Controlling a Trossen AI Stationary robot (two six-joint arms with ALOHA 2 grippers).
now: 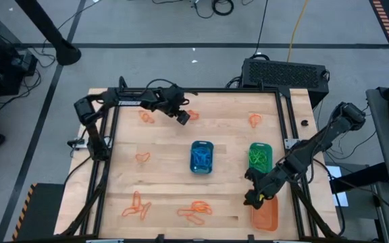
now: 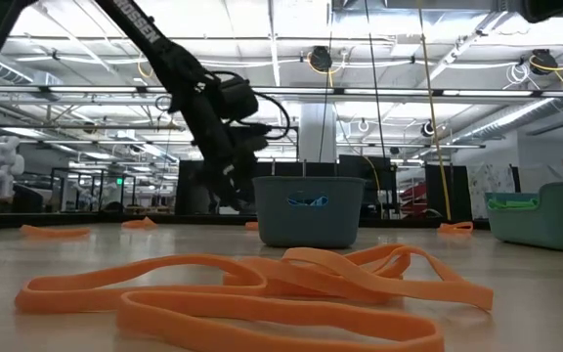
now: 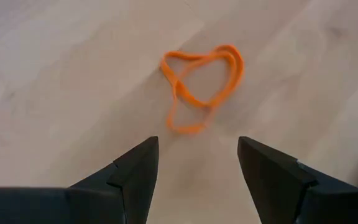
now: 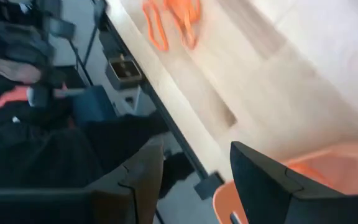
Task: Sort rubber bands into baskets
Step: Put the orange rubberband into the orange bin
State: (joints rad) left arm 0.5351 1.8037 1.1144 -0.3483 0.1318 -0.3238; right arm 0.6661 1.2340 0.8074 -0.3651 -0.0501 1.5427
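Near the table's far edge, the left gripper (image 3: 194,165) hung spread above an orange rubber band (image 3: 201,84), needing descent; the right gripper (image 4: 194,168), parted and empty, stood over the orange basket (image 1: 266,214).

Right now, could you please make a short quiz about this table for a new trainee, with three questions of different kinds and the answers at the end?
1. True or false: the orange basket stands at the table's near edge, under the right gripper.
2. Which basket stands between the other two? A: blue basket; B: teal-green basket; C: orange basket.
3. Fill in: the left gripper has its fingers ____ above an orange rubber band.

Key:
1. True.
2. B.
3. Open.
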